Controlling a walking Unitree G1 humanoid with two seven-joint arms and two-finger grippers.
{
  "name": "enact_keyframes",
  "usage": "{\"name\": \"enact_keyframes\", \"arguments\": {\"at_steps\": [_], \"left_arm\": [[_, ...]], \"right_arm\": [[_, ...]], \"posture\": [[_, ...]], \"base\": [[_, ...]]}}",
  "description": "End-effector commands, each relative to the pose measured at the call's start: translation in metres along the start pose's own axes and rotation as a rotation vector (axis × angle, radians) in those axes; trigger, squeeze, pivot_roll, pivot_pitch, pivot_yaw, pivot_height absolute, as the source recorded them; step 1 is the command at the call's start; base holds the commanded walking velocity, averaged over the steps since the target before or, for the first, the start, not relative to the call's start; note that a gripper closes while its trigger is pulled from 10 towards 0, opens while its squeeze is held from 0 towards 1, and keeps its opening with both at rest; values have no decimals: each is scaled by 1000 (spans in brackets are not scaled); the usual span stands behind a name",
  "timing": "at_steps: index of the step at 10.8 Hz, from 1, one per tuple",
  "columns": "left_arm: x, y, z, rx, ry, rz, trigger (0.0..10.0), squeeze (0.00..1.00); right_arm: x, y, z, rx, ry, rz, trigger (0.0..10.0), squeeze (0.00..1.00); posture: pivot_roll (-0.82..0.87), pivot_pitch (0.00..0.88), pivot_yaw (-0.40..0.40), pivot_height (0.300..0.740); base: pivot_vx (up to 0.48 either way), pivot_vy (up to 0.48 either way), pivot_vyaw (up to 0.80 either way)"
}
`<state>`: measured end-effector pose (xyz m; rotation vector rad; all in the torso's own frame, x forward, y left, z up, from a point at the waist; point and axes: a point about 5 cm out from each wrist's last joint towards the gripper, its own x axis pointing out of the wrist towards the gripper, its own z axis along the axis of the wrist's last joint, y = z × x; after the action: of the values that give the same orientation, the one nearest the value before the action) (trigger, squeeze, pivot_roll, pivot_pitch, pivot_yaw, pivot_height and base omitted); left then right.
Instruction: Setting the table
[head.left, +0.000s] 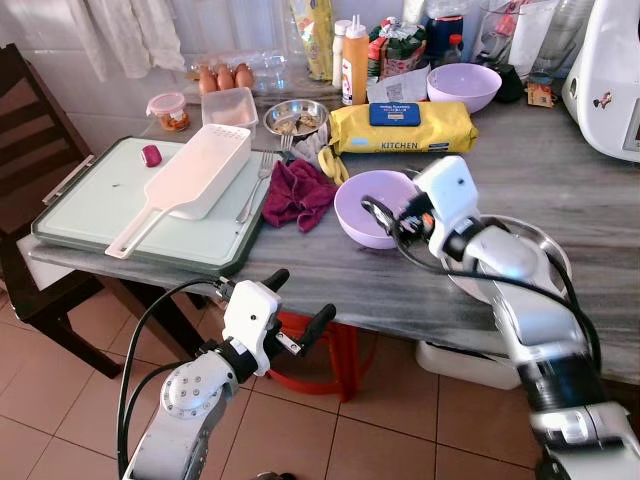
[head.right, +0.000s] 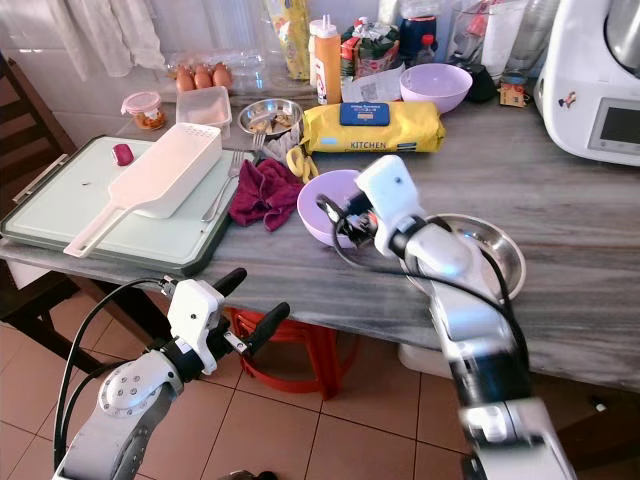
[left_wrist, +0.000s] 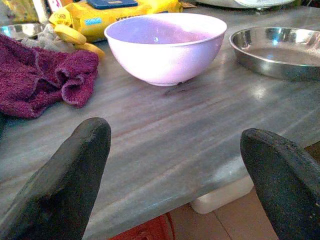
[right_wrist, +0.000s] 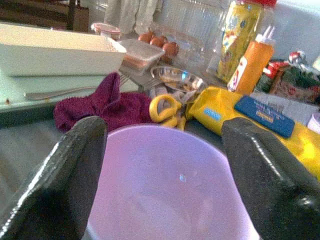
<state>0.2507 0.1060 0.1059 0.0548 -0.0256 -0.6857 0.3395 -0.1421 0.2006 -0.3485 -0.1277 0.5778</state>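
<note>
2 grippers working at the grey marble table (head.left: 560, 170). Right gripper (right_wrist: 162, 175) hanging just above the near lilac bowl (head.left: 372, 208), black fingers (right_wrist: 65, 175) spread wide on both sides of the rim, not touching it as far as can be seen. Left gripper (head.left: 298, 303) staying low at the table's front edge, just above the top, fingers (left_wrist: 70, 175) also wide apart and pinching nothing, pointing toward the same bowl. Bowl standing upright near the front part of the table, between a crumpled maroon cloth (head.left: 298, 192) on its left and a shallow steel plate (left_wrist: 277, 50) on its right, close to both but apart. Lying behind the bowl: a yellow pack of wipes (head.left: 403, 127), with yellow-handled scissors (right_wrist: 167, 111) near the cloth. Resting on the pale green tray (head.left: 90, 205) at the left: a white long-handled container (head.left: 190, 180) and 1 fork (head.left: 257, 183). Standing further back: a 2nd lilac bowl (head.left: 463, 86), a small steel bowl (head.left: 295, 117), some eggs (head.left: 223, 77) and an orange bottle (head.left: 355, 62)
</note>
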Motion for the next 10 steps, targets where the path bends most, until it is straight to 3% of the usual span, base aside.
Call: {"name": "enact_keyframes", "arguments": {"at_steps": [1,5,10], "left_arm": [[-1,0,-4,4,19,-4,10000,0],[3,1,-4,-3,14,-13,10000,0],[9,2,0,-46,-5,-114,10000,0]], "right_arm": [[-9,-8,9,-23,-14,-36,10000,1000],[-61,-13,5,-92,120,-145,10000,1000],[-98,-33,-16,27,330,-431,10000,1000]], "posture": [[-119,101,99,740],[-162,106,112,740],[-200,107,124,740]], "base": [[0,0,0],[0,0,0],[0,0,0]]}}
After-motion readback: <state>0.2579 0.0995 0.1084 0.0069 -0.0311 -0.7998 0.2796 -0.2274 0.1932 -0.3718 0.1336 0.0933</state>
